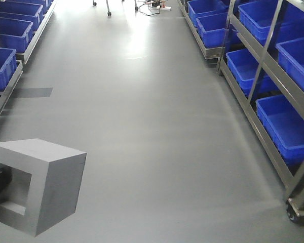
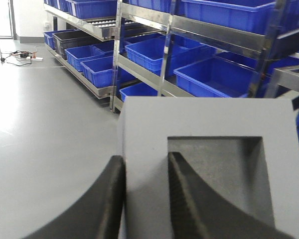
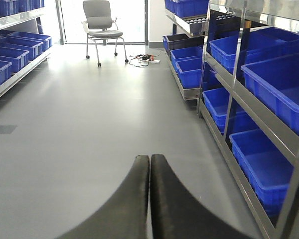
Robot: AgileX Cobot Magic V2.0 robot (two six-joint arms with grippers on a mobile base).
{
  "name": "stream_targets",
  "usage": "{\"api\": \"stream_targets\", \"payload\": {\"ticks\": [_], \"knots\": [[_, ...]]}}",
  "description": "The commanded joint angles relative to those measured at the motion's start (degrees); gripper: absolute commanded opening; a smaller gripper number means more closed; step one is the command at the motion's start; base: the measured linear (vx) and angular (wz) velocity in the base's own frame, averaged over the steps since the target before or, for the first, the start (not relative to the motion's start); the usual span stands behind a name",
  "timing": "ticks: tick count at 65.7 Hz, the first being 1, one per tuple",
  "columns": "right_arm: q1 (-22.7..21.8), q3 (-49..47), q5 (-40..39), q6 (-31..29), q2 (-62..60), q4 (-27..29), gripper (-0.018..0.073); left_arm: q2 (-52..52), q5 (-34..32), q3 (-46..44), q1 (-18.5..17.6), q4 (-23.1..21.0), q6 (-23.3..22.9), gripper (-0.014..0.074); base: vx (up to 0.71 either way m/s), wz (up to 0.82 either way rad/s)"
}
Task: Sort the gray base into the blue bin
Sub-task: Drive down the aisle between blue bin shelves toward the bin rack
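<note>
We are finding the left gripper clamping one wall of the gray base. One finger is sitting outside and the other inside the square recess, which we judge is giving firm purchase on an otherwise broad block. The base is hanging above the floor, low on the left in the front view, well apart from the blue bins on the rack. The right gripper is pressing its fingers together on nothing, apparently idling. We cannot tell which bin is intended.
</note>
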Motion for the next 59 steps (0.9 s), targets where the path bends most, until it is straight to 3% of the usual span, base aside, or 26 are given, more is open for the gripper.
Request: {"api": "stream_targets", "payload": {"ticks": [1,59], "knots": [[-0.26,0.83,-4.27,-0.31,-0.65,-0.35,-0.0009,0.37,-6.41,-2.00,-0.13,-0.32,-0.37,-0.0006,0.43,0.04],[-0.26,0.83,-4.27,-0.31,-0.65,-0.35,-0.0009,0.37,-6.41,-2.00,-0.13,-0.32,-0.37,-0.0006,0.46,0.08]]}}
